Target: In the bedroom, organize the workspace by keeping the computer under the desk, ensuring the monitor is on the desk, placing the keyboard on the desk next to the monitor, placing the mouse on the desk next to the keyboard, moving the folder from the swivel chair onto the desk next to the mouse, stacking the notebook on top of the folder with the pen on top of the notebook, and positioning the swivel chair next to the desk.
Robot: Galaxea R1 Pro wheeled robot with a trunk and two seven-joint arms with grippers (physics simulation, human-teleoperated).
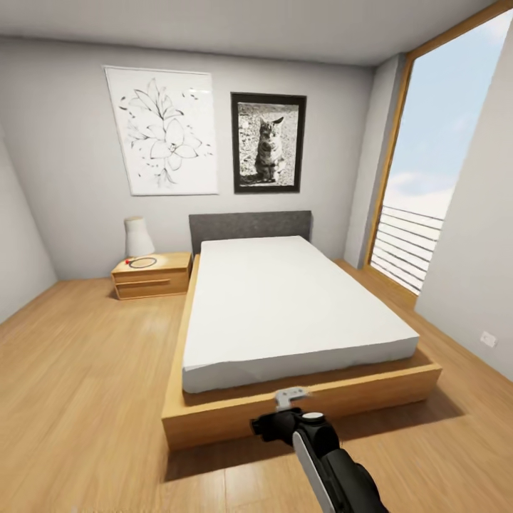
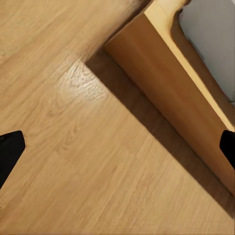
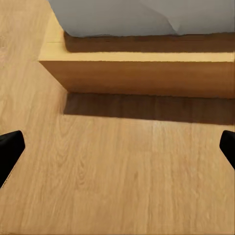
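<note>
Right gripper [image 3: 117, 147] is spread wide: its wrist view has one black fingertip [image 3: 10, 149] at each side edge, with bare floor between them and nothing held. Left gripper [image 2: 117, 147] is spread the same way, with two dark fingertips [image 2: 10, 154] far apart over the planks and nothing between them.

From the head camera I count one arm, the right arm [image 1: 335, 463]. It reaches up from about 5 o'clock toward 12, black and white, forearm low, with the wrist just short of the foot of the bed frame [image 1: 299, 410].

The bedroom [image 1: 64, 178] is all around me, with grey walls and a light wood floor [image 1: 85, 370].

One bed sits dead ahead at 12 o'clock. It has a white mattress [image 1: 285, 306] on the low wooden frame and one dark grey headboard [image 1: 249, 226] against the far wall. The right wrist camera faces the frame's foot board square on. The left wrist camera sees a corner of the frame at an angle.

At 11 o'clock stands one wooden nightstand [image 1: 152, 276]. It carries one white lamp [image 1: 139, 236] and a dark ring-shaped item [image 1: 142, 262] I cannot identify.

Two pictures hang above the headboard: a flower drawing [image 1: 162, 132] and a black-framed cat photo [image 1: 268, 142]. One tall window [image 1: 434, 157] with a slatted rail fills 2 o'clock. One wall socket [image 1: 488, 339] sits at 3 o'clock.
</note>
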